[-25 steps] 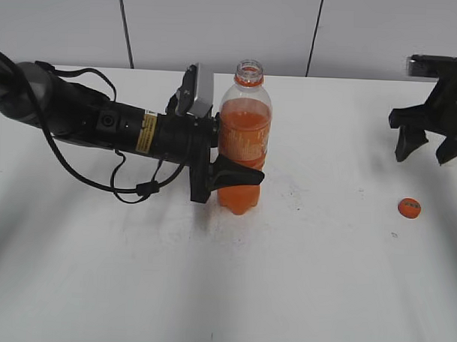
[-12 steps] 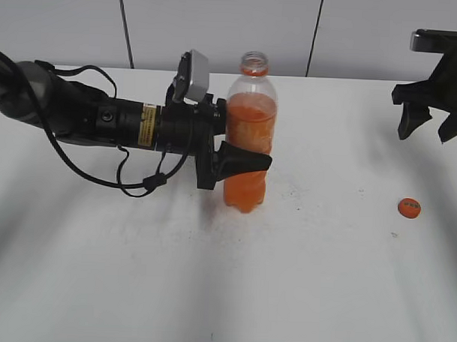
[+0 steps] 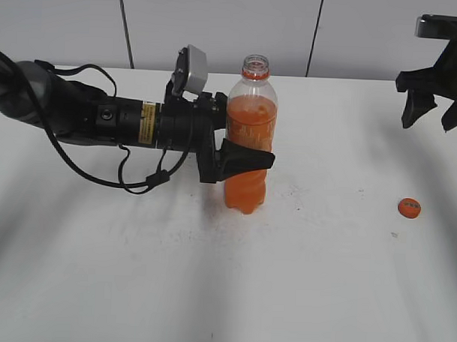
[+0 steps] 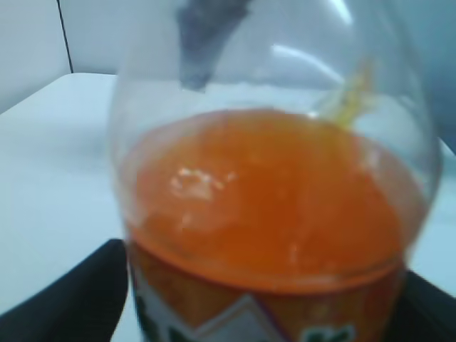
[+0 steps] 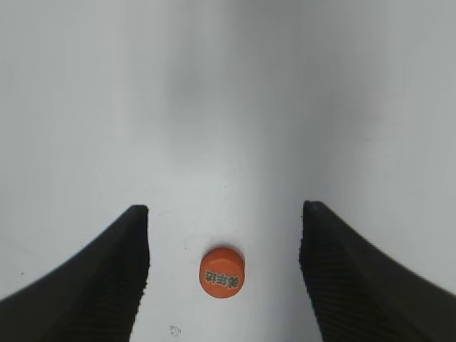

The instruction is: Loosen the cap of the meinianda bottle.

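Note:
The meinianda bottle (image 3: 249, 142) stands upright mid-table with orange liquid and an open neck with an orange ring. My left gripper (image 3: 244, 158) is shut on the bottle's middle from the left; the bottle (image 4: 271, 214) fills the left wrist view between the black fingers (image 4: 78, 299). The orange cap (image 3: 410, 208) lies on the table at the right, off the bottle. My right gripper (image 3: 433, 114) hangs open and empty high above the cap. In the right wrist view the cap (image 5: 222, 271) lies on the table between the open fingers (image 5: 107, 271).
The white table (image 3: 300, 278) runs to a grey panelled wall (image 3: 218, 28) at the back. The left arm and its cables (image 3: 102, 129) stretch across the table's left half.
The left gripper has shifted the bottle slightly right and set it more upright. The right gripper has risen higher above the cap, which stays put.

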